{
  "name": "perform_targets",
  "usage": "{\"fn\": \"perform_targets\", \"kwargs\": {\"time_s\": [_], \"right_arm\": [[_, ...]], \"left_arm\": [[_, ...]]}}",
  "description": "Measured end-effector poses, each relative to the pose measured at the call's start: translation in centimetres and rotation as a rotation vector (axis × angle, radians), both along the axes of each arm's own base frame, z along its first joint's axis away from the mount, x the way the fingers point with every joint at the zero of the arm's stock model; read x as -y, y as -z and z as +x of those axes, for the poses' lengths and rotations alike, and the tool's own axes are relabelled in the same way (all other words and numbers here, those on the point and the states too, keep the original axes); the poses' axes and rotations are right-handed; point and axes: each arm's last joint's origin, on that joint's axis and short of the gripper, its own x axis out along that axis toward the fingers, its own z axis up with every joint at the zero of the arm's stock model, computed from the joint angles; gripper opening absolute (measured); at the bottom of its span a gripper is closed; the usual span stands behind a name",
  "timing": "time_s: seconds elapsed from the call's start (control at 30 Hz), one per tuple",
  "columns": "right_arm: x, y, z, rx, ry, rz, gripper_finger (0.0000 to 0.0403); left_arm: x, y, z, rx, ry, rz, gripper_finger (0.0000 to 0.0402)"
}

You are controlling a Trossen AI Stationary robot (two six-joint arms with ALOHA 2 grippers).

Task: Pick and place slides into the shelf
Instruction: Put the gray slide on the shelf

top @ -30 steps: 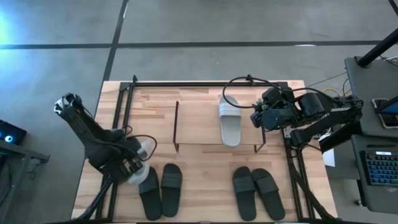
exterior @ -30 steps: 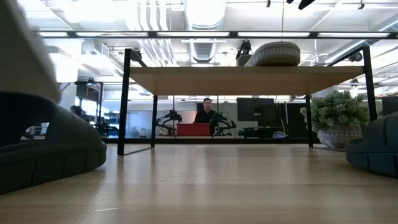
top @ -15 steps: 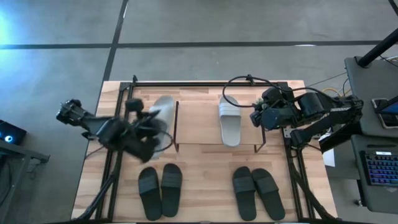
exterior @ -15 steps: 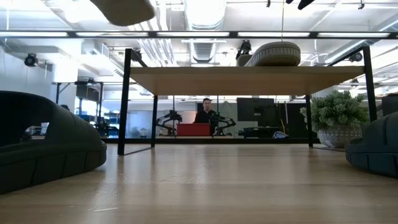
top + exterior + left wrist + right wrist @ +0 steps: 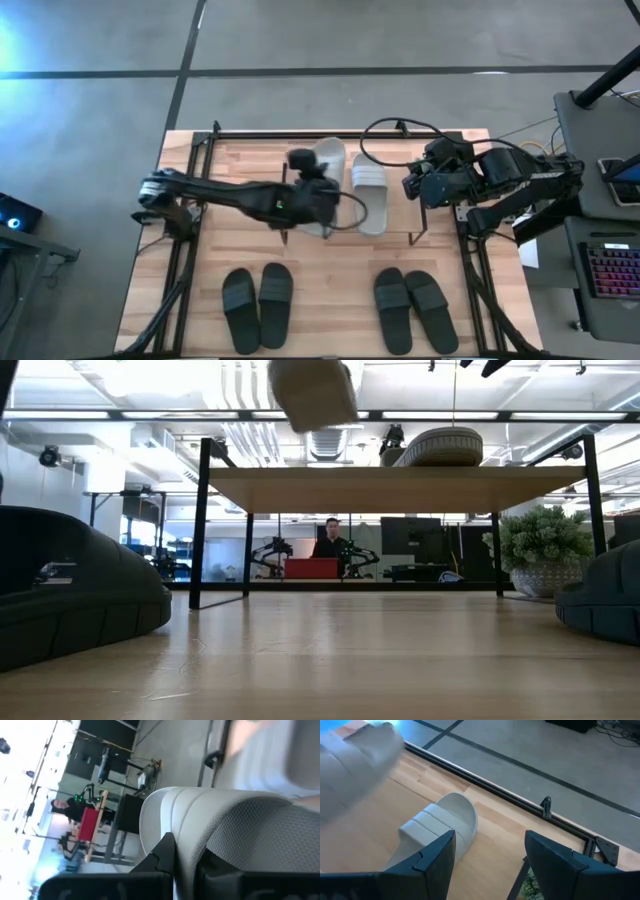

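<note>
Left claw (image 5: 318, 192) is gripping a grey slide (image 5: 326, 160), carrying it over the shelf (image 5: 300, 215). Next: lowering it beside the placed slide (image 5: 369, 193). Right claw (image 5: 487, 857) is waiting open by the shelf.

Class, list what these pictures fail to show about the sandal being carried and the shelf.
- High view: the left gripper covers much of the carried white slide.
- Low view: that slide is blurred and cut off by the top edge.
- Low view: the shelf top surface is hidden, seen edge-on.
- Left wrist view: the slide fills the lower right, hiding most of the shelf.
</note>
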Motion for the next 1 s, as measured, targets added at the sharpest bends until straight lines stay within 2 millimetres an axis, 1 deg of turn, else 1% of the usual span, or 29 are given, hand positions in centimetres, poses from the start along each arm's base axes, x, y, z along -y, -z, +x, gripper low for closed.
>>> {"fn": "perform_targets", "kwargs": {"time_s": [0.1,0.2,0.43,0.57,0.63,0.8,1.0], "right_arm": [[0.0,0.0,0.0,0.01,0.01,0.007,0.023],[0.0,0.0,0.0,0.02,0.021,0.024,0.023],[-0.1,0.2,-0.1,0.005,0.02,0.059,0.023],[0.0,0.2,-0.1,0.004,0.021,0.057,0.023],[0.0,0.2,-0.1,0.007,0.025,0.046,0.023],[0.0,0.2,-0.2,0.009,0.029,0.034,0.023],[0.0,0.2,-0.2,0.005,0.029,0.032,0.023]], "left_arm": [[-0.6,1.6,2.0,-0.052,-0.002,-0.006,0.0],[-1.7,2.5,3.1,-0.072,-0.031,-0.037,0.0],[-3.5,2.4,3.0,-0.071,-0.098,-0.219,0.0],[-3.5,2.6,3.2,-0.049,-0.072,-0.295,0.0003],[-3.5,2.9,3.3,-0.042,-0.073,-0.306,0.0013],[-3.6,4.7,3.9,-0.097,-0.086,-0.298,0.0049],[-3.6,4.7,4.2,-0.073,-0.085,-0.298,0.0093]]}}
